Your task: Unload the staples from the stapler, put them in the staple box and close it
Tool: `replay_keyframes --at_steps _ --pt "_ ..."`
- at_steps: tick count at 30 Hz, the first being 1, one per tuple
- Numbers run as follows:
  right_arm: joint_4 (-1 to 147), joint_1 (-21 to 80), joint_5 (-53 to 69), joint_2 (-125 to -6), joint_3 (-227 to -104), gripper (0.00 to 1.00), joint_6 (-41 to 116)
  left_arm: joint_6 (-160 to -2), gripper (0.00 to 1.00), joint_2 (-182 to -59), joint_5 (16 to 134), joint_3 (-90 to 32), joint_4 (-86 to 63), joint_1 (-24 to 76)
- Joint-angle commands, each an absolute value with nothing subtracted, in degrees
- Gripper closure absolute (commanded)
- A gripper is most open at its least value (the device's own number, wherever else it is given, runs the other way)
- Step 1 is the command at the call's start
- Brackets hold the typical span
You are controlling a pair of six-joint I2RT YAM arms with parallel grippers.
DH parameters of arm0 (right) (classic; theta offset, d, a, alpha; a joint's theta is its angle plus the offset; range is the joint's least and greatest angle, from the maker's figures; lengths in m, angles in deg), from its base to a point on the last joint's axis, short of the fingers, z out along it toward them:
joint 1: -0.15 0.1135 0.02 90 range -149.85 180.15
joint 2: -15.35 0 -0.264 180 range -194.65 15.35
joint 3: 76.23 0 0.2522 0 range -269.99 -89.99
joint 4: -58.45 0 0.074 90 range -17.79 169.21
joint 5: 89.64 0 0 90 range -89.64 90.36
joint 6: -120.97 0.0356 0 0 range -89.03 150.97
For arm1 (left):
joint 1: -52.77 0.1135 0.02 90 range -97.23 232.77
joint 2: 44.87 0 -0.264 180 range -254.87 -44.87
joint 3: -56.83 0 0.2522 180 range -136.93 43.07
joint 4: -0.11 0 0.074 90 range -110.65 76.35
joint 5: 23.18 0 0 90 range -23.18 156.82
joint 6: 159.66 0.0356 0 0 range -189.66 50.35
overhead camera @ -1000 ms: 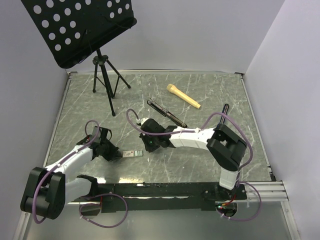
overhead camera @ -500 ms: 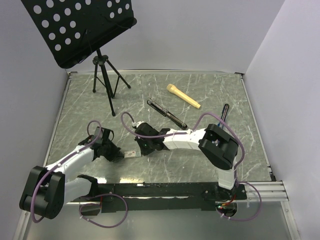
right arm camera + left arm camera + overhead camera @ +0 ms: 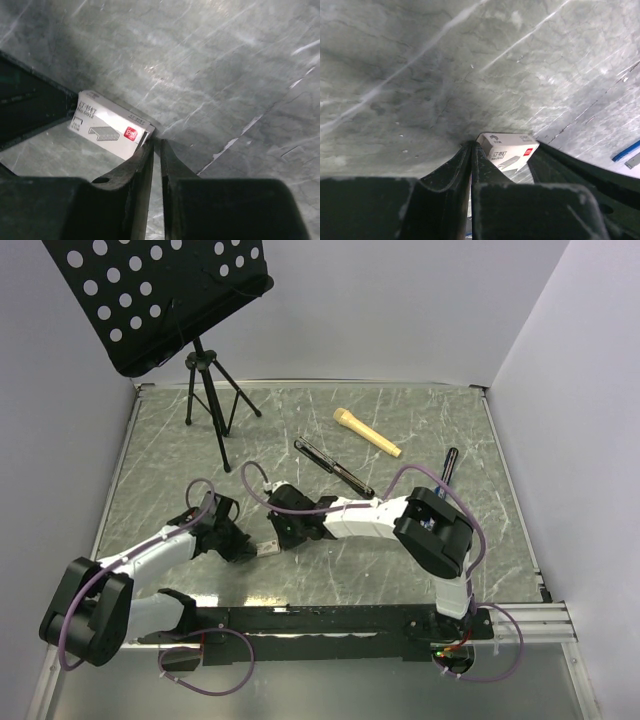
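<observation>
The slim black hinged stapler (image 3: 335, 468) lies just above the centre of the top view, apart from the 2 arms. Lower down, the left gripper (image 3: 471, 146) and right gripper (image 3: 156, 142), each with jaws pressed together and empty, flank a small white red-labelled staple box (image 3: 110, 131).

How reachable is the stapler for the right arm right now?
Probably yes: the stapler lies in the open just beyond the right claw, with nothing between. That claw is shut beside the small staple box, so it must open first.
</observation>
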State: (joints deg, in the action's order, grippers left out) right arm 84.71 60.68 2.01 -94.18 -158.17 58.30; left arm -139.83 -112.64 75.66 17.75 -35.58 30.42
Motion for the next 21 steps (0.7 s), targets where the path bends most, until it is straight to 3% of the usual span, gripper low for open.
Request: replay_keyframes --at_steps 1,6,10,12,18,21 --pt "80.5 59.0 3.0 -94.9 -158.7 0.78 60.7 -142.6 0.9 -115.3 73.6 17.7 -37.3 27.9" --pt "78.7 55.5 2.8 -90.4 -154.9 0.71 59.4 -143.7 0.91 -114.1 72.1 17.1 -38.9 26.8" --pt "82.2 54.3 1.8 -89.0 -155.8 0.52 56.6 -143.3 0.9 -112.1 69.9 15.1 -43.0 26.8" --pt "83.5 54.2 1.2 -87.8 -156.2 0.49 56.2 -143.0 0.89 -109.8 68.7 14.2 -44.1 26.7" --pt "81.6 54.4 3.2 -84.2 -154.2 0.44 56.0 -139.1 0.82 -92.0 64.5 11.2 -46.3 26.7" --pt "83.7 55.9 2.7 -84.6 -156.5 0.41 56.2 -135.2 0.72 -82.5 63.0 9.7 -44.4 26.8"
